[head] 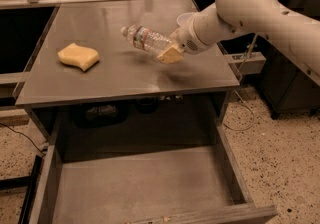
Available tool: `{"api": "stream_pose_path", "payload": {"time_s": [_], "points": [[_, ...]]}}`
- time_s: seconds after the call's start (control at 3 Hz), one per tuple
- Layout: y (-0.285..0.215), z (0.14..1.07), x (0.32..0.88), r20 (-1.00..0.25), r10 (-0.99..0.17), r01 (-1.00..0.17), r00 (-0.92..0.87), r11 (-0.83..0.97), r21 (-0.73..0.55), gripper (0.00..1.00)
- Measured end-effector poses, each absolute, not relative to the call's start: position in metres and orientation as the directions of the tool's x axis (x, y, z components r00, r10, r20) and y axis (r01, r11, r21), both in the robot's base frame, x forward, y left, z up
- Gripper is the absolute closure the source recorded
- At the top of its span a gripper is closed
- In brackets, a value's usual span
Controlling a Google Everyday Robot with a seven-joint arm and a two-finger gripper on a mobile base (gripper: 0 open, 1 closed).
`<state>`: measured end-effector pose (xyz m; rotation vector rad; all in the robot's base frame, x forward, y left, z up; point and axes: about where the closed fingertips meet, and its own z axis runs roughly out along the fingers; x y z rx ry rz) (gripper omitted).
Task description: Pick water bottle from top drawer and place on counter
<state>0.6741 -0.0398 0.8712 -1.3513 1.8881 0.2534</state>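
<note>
Judging from my screen, I'd call the pick done: the top drawer (140, 188) stands pulled out with no bottle in it, and the water bottle (146, 39) hangs over the middle-right of the tabletop (125, 75). It lies nearly on its side, white cap pointing left and slightly up. The placing is what's left: lower it, set it down, let go. The jaws sit at the bottle's base end, over the tabletop's right half, clamped narrow around it. The bottle looks clear of the surface, with a shadow beneath. A yellow sponge (78, 56) lies well apart on the left, so my landing spot looks free.
</note>
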Motion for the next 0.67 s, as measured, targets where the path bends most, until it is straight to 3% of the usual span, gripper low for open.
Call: {"api": "stream_pose_path", "payload": {"time_s": [0.67], "points": [[-0.0390,0.8593,0.6764,-0.680,-0.720,-0.875,-0.141,0.412,-0.255,1.00]]}}
